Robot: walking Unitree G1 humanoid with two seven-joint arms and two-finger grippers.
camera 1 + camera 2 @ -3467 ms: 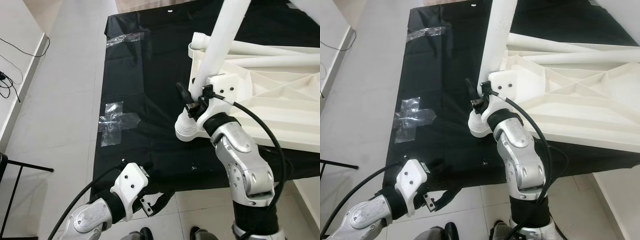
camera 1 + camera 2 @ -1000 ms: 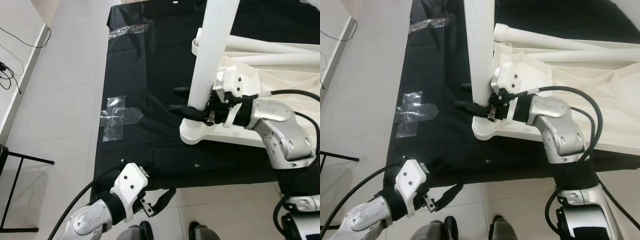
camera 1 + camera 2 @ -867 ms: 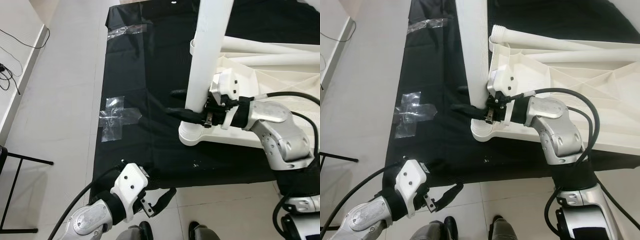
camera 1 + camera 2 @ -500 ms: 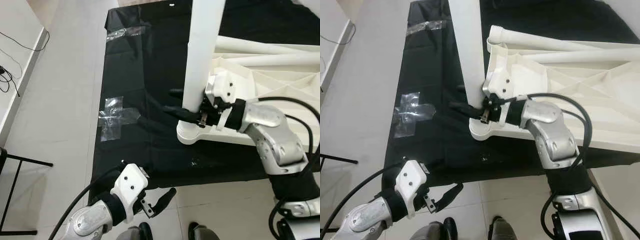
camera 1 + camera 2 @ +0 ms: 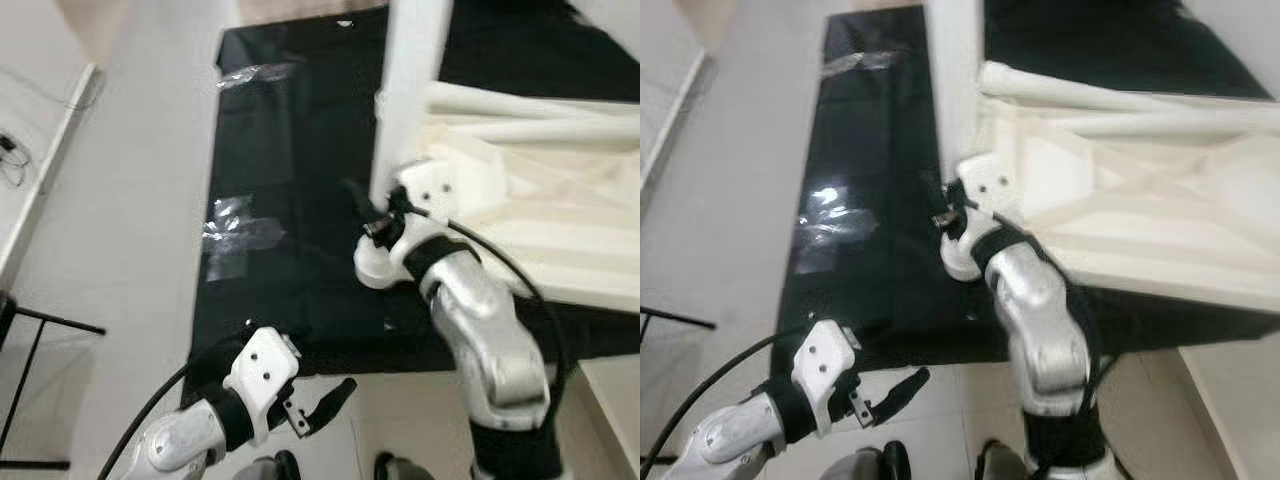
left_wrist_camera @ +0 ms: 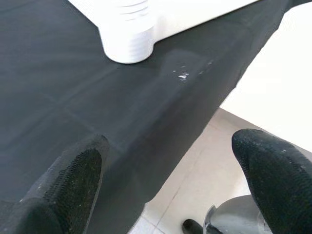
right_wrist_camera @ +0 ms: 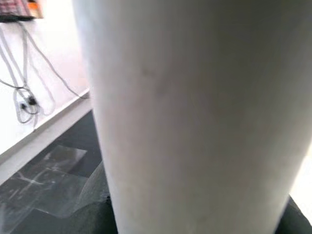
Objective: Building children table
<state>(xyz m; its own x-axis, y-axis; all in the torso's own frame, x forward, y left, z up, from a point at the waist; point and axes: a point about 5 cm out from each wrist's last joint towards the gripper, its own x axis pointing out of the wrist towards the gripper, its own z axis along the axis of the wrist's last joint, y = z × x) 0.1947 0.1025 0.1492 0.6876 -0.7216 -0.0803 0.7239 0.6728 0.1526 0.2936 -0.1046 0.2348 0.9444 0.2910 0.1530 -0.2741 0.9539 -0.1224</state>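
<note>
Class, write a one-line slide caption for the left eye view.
Right gripper grips the upright white table leg at the tabletop's corner socket.

Bright even light, eye views motion-blurred, glare perhaps on tape

black sheet (image 5: 290, 150) on table above pale floor (image 5: 130, 200) | clear tape (image 5: 235, 225) on sheet | cables (image 5: 12, 150) by wall

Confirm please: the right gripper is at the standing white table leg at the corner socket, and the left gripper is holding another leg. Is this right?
Not quite. The right gripper is indeed at the standing white table leg by the corner socket. But the left gripper holds nothing: in the left wrist view its fingers are spread open over the edge of the black sheet.
</note>
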